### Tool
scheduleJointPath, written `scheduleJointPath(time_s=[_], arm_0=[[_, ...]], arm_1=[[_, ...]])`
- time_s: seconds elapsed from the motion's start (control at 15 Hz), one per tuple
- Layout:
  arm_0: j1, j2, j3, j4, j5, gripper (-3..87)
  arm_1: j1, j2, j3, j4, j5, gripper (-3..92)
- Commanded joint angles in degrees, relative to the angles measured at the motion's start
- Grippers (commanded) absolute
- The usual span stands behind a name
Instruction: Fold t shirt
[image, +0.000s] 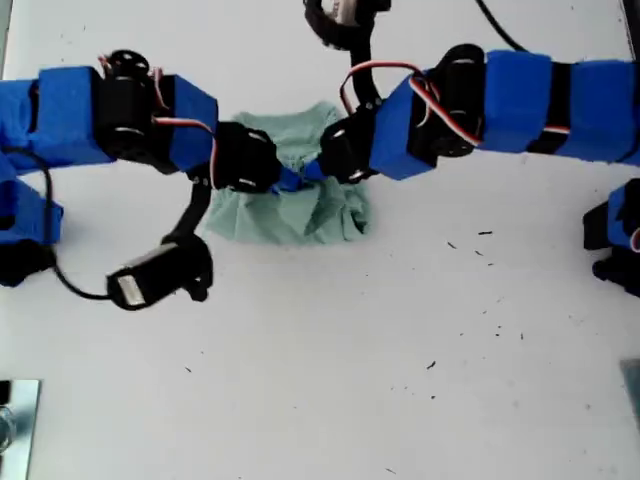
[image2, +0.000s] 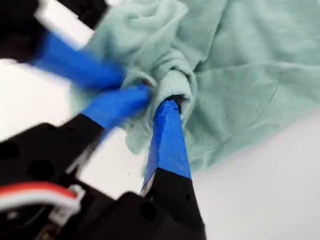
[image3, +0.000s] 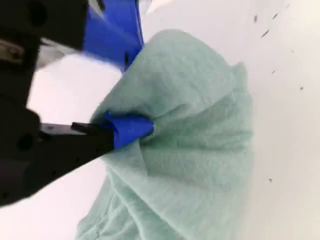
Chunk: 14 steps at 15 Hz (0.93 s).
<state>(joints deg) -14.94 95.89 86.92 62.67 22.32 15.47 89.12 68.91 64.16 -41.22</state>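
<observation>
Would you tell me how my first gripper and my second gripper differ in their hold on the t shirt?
My first gripper shows both blue fingers, closed on a tight bunch of the t shirt. My second gripper shows only one fingertip clearly, with cloth draped loosely over it, so its grip is unclear. Both have blue fingers and meet at the shirt's middle.

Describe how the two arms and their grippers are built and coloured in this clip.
Both arms have bright blue printed segments joined by black servo blocks, with thin red and white wires looping between joints. My first gripper and my second gripper have black bases and blue fingers. A black camera module hangs off one wrist.
</observation>
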Motion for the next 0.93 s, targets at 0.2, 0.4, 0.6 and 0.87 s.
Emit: scheduleJointPath(time_s=[0.2,0.4,0.6,0.87], arm_0=[[-26.37,46.23,31.29,-2.55,3.16,29.5],[-27.33,58.36,46.23,-3.96,1.49,28.8],[-24.79,72.60,60.29,-6.33,-0.62,26.9],[-12.48,109.86,86.04,-2.99,-11.07,15.7]], arm_1=[[22.24,32.17,26.10,-5.54,2.90,48.0],[32.08,59.94,48.96,-3.25,2.64,44.8],[30.50,75.85,59.94,5.45,3.52,38.9],[20.13,111.97,89.74,11.78,12.48,27.3]])
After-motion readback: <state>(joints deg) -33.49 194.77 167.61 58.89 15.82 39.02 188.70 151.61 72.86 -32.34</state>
